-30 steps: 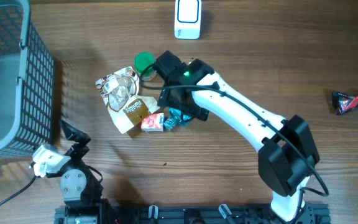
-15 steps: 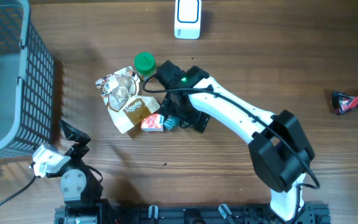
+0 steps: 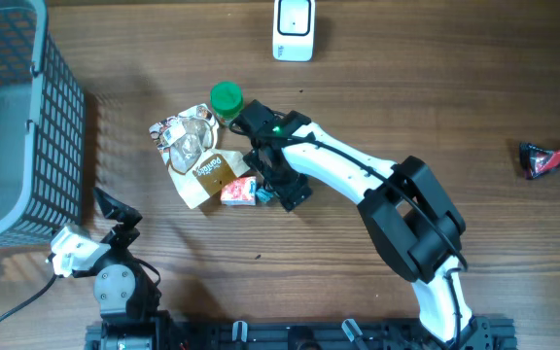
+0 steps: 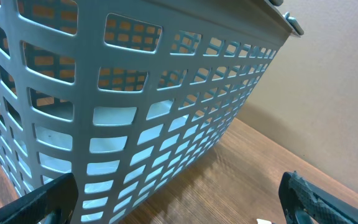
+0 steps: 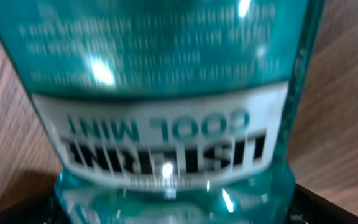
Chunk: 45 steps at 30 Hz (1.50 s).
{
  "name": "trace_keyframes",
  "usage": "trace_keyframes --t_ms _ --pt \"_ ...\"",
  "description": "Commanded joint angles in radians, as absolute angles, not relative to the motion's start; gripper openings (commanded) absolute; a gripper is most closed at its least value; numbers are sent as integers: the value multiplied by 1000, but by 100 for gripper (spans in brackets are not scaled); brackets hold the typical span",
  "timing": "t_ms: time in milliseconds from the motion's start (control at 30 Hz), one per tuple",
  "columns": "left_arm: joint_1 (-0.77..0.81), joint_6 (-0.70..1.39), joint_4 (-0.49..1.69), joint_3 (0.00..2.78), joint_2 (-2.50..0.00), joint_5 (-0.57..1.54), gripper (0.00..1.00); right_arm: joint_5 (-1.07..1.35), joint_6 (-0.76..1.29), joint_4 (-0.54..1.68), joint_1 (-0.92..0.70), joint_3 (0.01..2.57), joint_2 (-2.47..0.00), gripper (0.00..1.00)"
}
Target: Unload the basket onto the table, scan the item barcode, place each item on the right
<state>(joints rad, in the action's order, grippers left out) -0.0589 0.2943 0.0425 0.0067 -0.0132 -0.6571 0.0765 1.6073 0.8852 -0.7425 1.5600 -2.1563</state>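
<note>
A teal mouthwash bottle (image 5: 166,74) with a white "Cool Mint" label fills the right wrist view, blurred and very close. It lies between the dark fingers of my right gripper (image 5: 179,214), whose jaws stand wide on either side of it. From overhead, my right gripper (image 3: 278,183) is down on the pile of items, and only a bit of the teal bottle (image 3: 263,193) shows beside it. A white scanner (image 3: 293,27) stands at the table's far edge. My left gripper (image 4: 179,208) is open and holds nothing, next to the basket (image 4: 135,99).
The pile also holds a green-capped container (image 3: 226,97), a crumpled printed bag (image 3: 185,139), a tan packet (image 3: 208,175) and a red-and-white packet (image 3: 238,191). A grey mesh basket (image 3: 8,117) stands at the left. A dark wrapper (image 3: 549,158) lies at the far right.
My right arm has swung left and its gripper has come down over the teal bottle, hiding most of it from overhead. The left arm has not moved.
</note>
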Motion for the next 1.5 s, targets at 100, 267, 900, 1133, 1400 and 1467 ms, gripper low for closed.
trace_keyframes --t_ms 100,267,900,1133,1400,1467 --pt "-64 293 49 6 -7 -664 100 -64 1468 875 -737 1558 -2179 91" --pt "-64 293 49 6 -7 -664 100 -62 1464 875 -738 1558 -2179 61" --pt "-64 293 50 6 -7 -664 100 612 1197 918 -569 1588 -1980 56" --pt "-64 293 49 6 -7 -664 100 897 1180 918 -497 1588 -1971 57" --pt "-64 293 50 6 -7 -664 100 960 1250 916 -476 1578 -1973 70" --pt "-64 293 49 6 -7 -664 100 967 1305 878 -471 1568 -1975 65"
